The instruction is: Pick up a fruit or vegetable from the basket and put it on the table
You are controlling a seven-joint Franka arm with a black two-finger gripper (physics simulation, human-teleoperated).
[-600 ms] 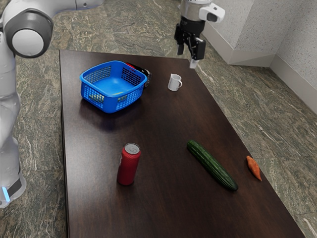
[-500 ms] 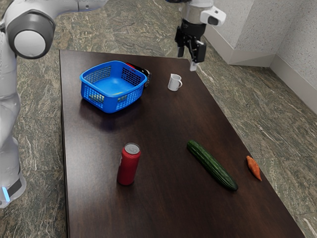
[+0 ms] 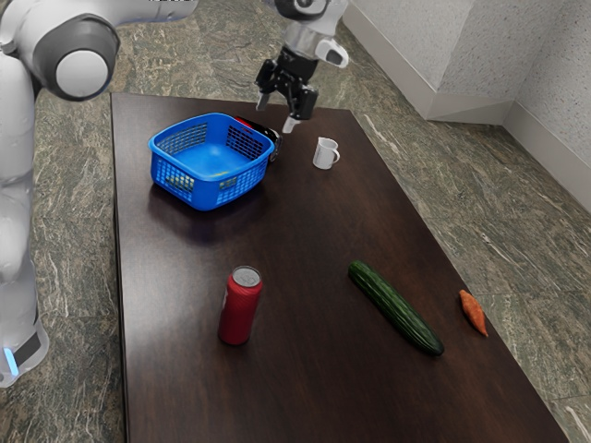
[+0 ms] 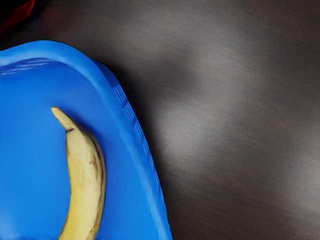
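In the exterior view, our gripper (image 3: 277, 113) hangs above the table (image 3: 185, 397), beyond the basket (image 3: 205, 197) and toward the exterior view's right of it, its fingers apart with nothing between them. If we go down from here, we probably knock the red-and-black thing (image 3: 262, 129) just behind the basket; if we cross too low, a finger may catch the rim and drag it. This view gives us the surroundings: the mug (image 3: 323, 154) near the basket, the can (image 3: 240, 309) well apart from it, the cucumber (image 3: 395, 306) and carrot (image 3: 473, 312) farther off.

In the wrist view, the banana (image 4: 85, 175) lies inside the basket, close along its wall. That tight gap could jam a finger on the wall, or a grip near one end could let the curved fruit swing or slip. Here we get its shape, its stem and how it lies, useful for turning our fingers across its middle.
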